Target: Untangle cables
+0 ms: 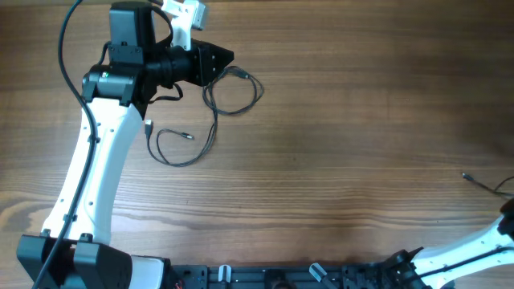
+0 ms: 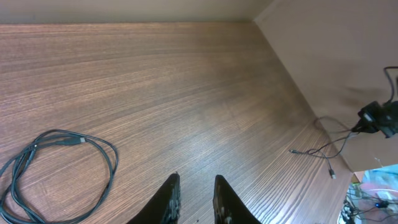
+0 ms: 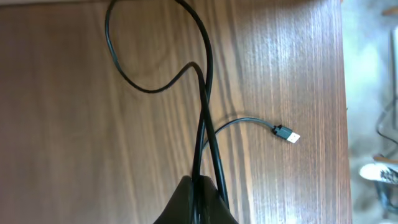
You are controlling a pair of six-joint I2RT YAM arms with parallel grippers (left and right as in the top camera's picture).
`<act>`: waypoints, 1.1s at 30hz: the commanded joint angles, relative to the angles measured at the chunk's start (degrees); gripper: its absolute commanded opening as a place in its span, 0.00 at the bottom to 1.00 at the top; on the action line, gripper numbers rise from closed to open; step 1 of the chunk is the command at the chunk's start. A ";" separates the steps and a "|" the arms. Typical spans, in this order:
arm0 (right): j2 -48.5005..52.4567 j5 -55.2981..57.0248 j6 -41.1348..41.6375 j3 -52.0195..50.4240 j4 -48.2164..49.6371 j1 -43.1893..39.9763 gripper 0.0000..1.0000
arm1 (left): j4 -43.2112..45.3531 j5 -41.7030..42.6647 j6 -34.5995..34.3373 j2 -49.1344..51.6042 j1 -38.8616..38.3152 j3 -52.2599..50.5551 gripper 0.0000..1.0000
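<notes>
The cables lie as two loose loops at the far left part of the table, just beside the left hand. The loops are joined by a strand, and small plugs show at some ends. One more black cord is well apart from them, near the right edge of the table. The right hand is clamped on it. Its strands run out of the closed jaws close together, and a thinner one ends in a USB plug hanging above the wood. The fingers of the left hand stand a little apart, with only bare wood between them, so this hand holds nothing.

The cords look thin, light and soft. Probably they slide easily on the smooth wood, and a whole loop will follow when one part is pulled. A good place to take hold seems to be a single strand near a plug, away from the crossings. Because the cord lies flat, the fingers likely must come down close to the table.
</notes>
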 commanded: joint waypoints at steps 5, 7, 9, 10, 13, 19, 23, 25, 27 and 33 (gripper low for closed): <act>3.39 2.58 1.03 -0.83 0.87 -3.52 0.06 | 1.05 0.68 1.36 -1.40 0.15 0.63 0.20; 3.56 2.14 1.05 -0.83 0.92 -3.52 0.06 | 1.27 0.70 1.36 -1.40 0.15 0.63 0.20; 3.56 1.27 0.98 -0.83 1.29 -3.45 0.06 | 1.29 0.70 1.36 -1.40 0.15 0.63 0.20; 3.56 1.27 0.98 -0.83 1.42 -3.48 0.07 | 1.29 0.68 1.36 -1.40 0.15 0.63 0.20; 3.56 -0.24 -0.02 -0.83 2.19 -3.48 0.09 | 1.29 0.70 1.36 -1.40 0.15 0.63 0.20; 3.56 -0.24 0.00 -0.83 2.32 -3.48 0.40 | 1.29 0.70 1.36 -1.40 0.15 0.63 0.20; 3.56 -1.31 -0.09 -0.83 2.32 -3.45 0.47 | 1.29 0.70 1.36 -1.40 0.15 0.63 0.20; 3.56 -1.73 -0.26 -0.83 2.32 -3.45 0.49 | 1.29 0.70 1.36 -1.40 0.15 0.63 0.20; 3.56 -2.73 -0.52 -0.83 2.32 -3.45 0.59 | 1.29 0.70 1.36 -1.40 0.15 0.63 0.20; 1.73 -10.56 -2.67 -0.66 -0.37 -3.45 0.62 | 1.29 0.70 1.33 -1.40 0.17 0.63 0.26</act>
